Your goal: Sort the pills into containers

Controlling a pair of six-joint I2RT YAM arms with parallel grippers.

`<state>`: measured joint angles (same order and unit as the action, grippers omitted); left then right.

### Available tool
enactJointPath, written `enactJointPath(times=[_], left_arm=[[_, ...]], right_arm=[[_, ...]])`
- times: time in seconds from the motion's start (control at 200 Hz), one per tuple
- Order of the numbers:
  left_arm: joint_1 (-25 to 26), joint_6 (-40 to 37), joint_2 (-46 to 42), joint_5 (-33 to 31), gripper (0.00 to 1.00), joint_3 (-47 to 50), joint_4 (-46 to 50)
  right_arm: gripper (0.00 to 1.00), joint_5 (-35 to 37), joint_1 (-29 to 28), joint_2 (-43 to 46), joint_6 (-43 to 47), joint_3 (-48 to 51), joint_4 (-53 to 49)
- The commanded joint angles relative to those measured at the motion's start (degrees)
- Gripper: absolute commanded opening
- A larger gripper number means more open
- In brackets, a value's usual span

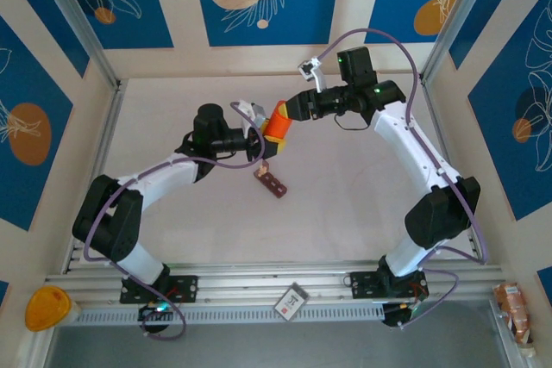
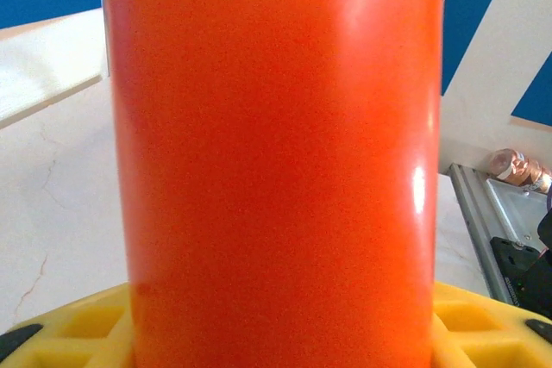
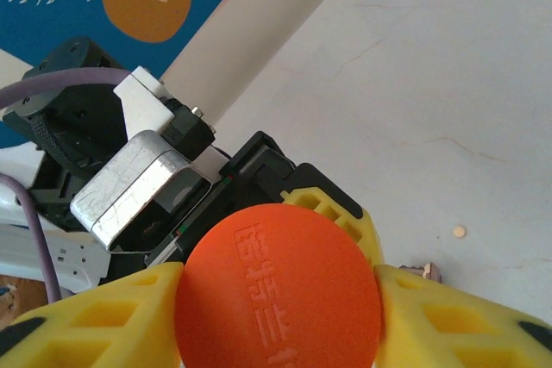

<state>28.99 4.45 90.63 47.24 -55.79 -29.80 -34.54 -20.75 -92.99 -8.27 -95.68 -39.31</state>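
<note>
"Above the middle of the table [image 1: 362,204], what do you hold?"

"Item 1: the bottle [image 1: 277,125]. My left gripper [image 1: 261,137] is clamped on its body. In the left wrist view the orange wall stands between my yellow fingers [image 2: 69,329]. Item 2: the cap [image 3: 280,286]. My right gripper [image 1: 293,108] meets it from the far right. Both pads [image 3: 103,316] lie against its rim, so I read that as closed on the cap."

"Where do the pills go?"

"Into the containers [image 1: 271,182], the dark strip lying on the table just near of the bottle, between my two arms. One pill [image 3: 459,232] lies loose on the table."

"Handling notes?"

"Bottle: rigid, smooth plastic, probably slick. Hold at mid-body with a firm squeeze.
Cap: stiff and shallow. Take it across its full width at the rim.
Pills: I judge them tiny, light, and apt to roll or bounce. Pour low and slowly, with the mouth directly over one compartment.
Containers: likely light enough to slide if bumped. Do not touch the strip with the bottle. If it must be moved, pinch it across the short side walls, not by a partition."
</note>
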Motion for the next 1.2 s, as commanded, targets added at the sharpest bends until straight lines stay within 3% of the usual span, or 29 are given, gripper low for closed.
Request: enactJointPath(times=[0.0, 0.115, 0.345, 0.505, 0.675, 0.825, 0.905, 1.195], left_arm=[[0.22, 0.05, 0.15, 1.33, 0.0, -2.29, -1.6], [0.27, -0.23, -0.1, -1.0, 0.0, -2.19, -1.75], [1.58, -3.22, -1.99, -11.85, 0.0, -0.22, -4.11], [2.64, -4.18, -1.73, -13.93, 0.0, -0.19, -4.14], [2.65, -3.95, -0.79, -12.78, 0.0, -0.37, -4.11], [2.25, -3.7, 0.29, -9.62, 0.0, -1.13, -3.14], [2.05, -3.24, 0.58, -7.97, 0.0, -1.55, -3.2], [1.54, -1.31, 1.41, 0.38, 0.0, -4.45, -0.07]], right_arm=[[0.44, -0.12, -1.48, -0.34, -1.28, -0.37, -1.05], [0.39, 3.21, -2.04, 0.45, -6.18, 2.08, 1.21], [0.38, 19.14, -7.56, 3.23, -21.68, 10.32, 7.89], [0.37, 23.28, -10.27, 3.53, -24.42, 11.88, 9.95], [0.43, 21.33, -8.13, 3.6, -22.97, 9.78, 8.77], [0.71, 15.19, -2.79, 7.45, -20.72, 10.2, 10.95], [0.8, 12.39, -0.56, 10.2, -17.92, 10.97, 12.2], [0.84, 1.96, 3.19, 10.99, -2.05, 10.35, 6.97]])
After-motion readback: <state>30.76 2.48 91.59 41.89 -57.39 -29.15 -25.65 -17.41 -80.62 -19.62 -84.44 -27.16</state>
